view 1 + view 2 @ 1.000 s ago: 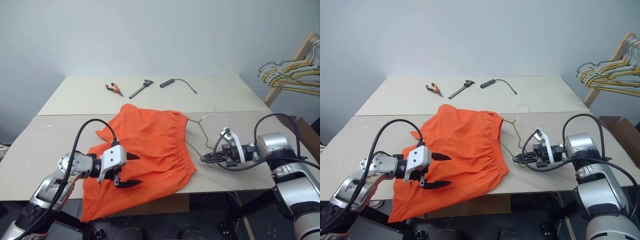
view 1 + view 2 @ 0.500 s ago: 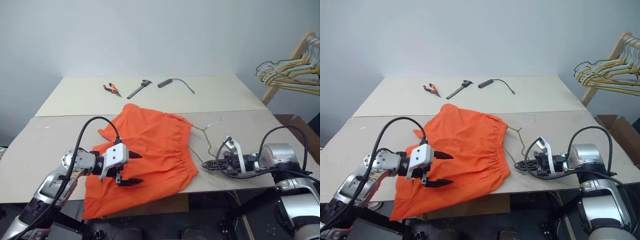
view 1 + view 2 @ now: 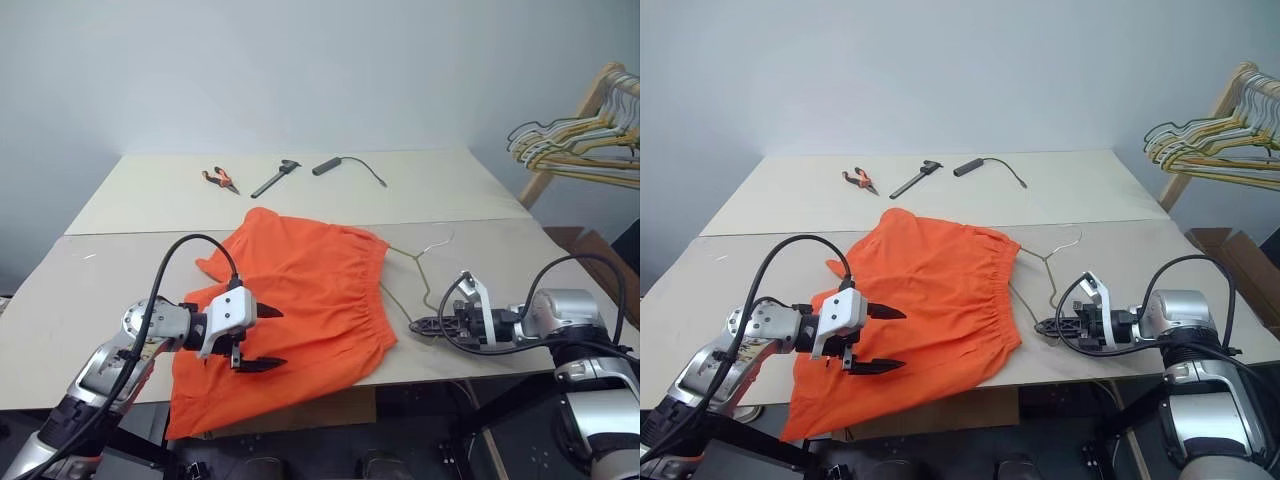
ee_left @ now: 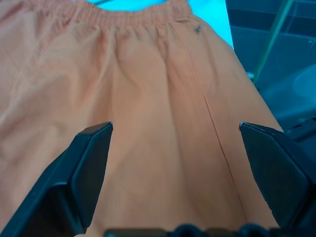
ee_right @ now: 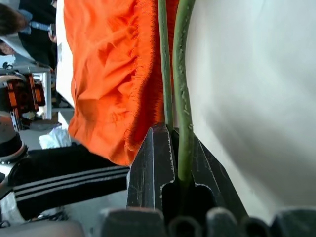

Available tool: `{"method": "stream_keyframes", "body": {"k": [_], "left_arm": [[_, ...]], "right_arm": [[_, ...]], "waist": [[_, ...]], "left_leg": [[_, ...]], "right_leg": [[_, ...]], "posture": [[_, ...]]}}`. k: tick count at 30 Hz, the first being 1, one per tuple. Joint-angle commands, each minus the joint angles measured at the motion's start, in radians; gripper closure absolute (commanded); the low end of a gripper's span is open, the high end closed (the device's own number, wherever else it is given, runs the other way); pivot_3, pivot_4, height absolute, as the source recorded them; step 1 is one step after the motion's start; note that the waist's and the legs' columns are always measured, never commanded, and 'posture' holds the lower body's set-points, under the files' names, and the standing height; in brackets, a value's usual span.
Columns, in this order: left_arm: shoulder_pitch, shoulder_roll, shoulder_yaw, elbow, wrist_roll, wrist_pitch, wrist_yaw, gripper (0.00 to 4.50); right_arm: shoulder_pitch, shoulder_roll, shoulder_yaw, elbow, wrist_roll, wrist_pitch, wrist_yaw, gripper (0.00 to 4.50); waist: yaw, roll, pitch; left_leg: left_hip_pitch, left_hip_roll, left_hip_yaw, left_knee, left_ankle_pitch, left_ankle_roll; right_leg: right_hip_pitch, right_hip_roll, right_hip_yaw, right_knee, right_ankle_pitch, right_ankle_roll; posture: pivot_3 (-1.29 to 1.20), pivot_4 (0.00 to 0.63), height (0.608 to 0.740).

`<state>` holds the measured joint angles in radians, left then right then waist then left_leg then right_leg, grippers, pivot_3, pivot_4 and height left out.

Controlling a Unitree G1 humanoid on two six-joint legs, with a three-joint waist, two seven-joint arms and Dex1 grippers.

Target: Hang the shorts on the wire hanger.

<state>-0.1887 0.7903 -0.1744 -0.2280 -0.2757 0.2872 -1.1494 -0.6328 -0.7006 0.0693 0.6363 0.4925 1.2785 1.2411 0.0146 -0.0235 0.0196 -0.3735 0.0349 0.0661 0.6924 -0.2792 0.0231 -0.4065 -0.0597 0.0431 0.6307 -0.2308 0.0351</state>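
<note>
Shorts (image 3: 295, 300) lie flat on the surface's (image 3: 500, 190) near edge, not yet hung: the right end effector (image 3: 1048, 326) is clamped on the hanger (image 3: 415, 270) just right of them, the left end effector (image 3: 262, 338) gapes empty above the cloth.

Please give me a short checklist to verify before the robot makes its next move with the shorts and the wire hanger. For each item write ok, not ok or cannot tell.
1. Right gripper is shut on the wire hanger: ok; the right wrist view shows the green wire between its closed fingers.
2. Left gripper is open and ready to grasp: ok; its fingers are spread above the shorts and hold nothing.
3. Shorts are supported on the table: not ok; the near part hangs over the front edge.
4. Hanger is inside the shorts: cannot tell; one part of the wire disappears at the waistband.
5. Tools at the far side of the table are away from the work area: ok.
</note>
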Motion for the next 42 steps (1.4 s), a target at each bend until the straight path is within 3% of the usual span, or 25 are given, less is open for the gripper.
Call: {"method": "stream_keyframes", "body": {"k": [1, 8, 12, 17, 26, 42], "left_arm": [[-0.011, 0.004, 0.030, -0.028, -0.001, -0.017, 0.011, 0.04], [-0.131, -0.045, 0.071, 0.028, -0.009, -0.031, 0.056, 0.04], [-0.309, -0.092, 0.110, 0.159, 0.027, -0.072, 0.139, 0.04], [-0.532, -0.134, 0.154, 0.354, 0.028, -0.146, 0.171, 0.04], [-0.680, -0.079, 0.096, 0.532, 0.028, -0.235, -0.136, 0.04], [-0.923, -0.142, -0.031, 0.900, 0.161, -0.361, -0.397, 0.04]], "right_arm": [[-0.021, -0.035, -0.046, -0.088, 0.019, -0.050, -0.002, 4.50], [0.069, -0.077, -0.002, -0.414, -0.059, -0.320, -0.045, 4.50], [0.104, -0.115, 0.064, -0.549, -0.199, -0.546, -0.096, 4.50], [0.049, -0.157, 0.104, -0.612, -0.278, -0.620, -0.108, 4.50], [-0.024, -0.186, 0.180, -0.700, -0.376, -0.676, -0.101, 4.50], [-0.136, -0.129, 0.276, -0.711, -0.454, -0.698, -0.061, 4.50]], "waist": [[0.000, 0.000, 0.000], [0.004, 0.000, 0.000], [0.007, 0.000, 0.000], [0.001, 0.000, 0.001], [-0.006, 0.000, 0.000], [-0.006, 0.000, 0.001]], "left_leg": [[0.000, 0.000, 0.000, 0.000, 0.000, 0.000], [0.000, 0.000, -0.001, 0.000, 0.000, 0.000], [-0.001, -0.001, -0.001, 0.000, 0.000, 0.000], [-0.003, -0.001, -0.001, 0.001, 0.000, 0.000], [-0.015, -0.001, 0.000, 0.002, 0.000, 0.000], [-0.018, -0.001, 0.000, 0.004, 0.001, 0.000]], "right_leg": [[0.000, 0.000, 0.000, 0.000, 0.000, 0.000], [0.000, 0.000, -0.001, 0.000, 0.000, 0.001], [0.000, 0.000, -0.001, 0.000, 0.000, 0.001], [-0.002, 0.000, -0.001, -0.001, 0.000, 0.001], [-0.014, 0.001, 0.000, 0.002, 0.000, 0.000], [-0.016, 0.000, -0.001, 0.002, 0.000, 0.001]], "posture": [[0.07, 0.000, 0.740], [0.06, 0.000, 0.740], [0.05, 0.000, 0.740], [0.04, 0.000, 0.740], [0.03, 0.000, 0.740], [0.02, 0.000, 0.740]]}}
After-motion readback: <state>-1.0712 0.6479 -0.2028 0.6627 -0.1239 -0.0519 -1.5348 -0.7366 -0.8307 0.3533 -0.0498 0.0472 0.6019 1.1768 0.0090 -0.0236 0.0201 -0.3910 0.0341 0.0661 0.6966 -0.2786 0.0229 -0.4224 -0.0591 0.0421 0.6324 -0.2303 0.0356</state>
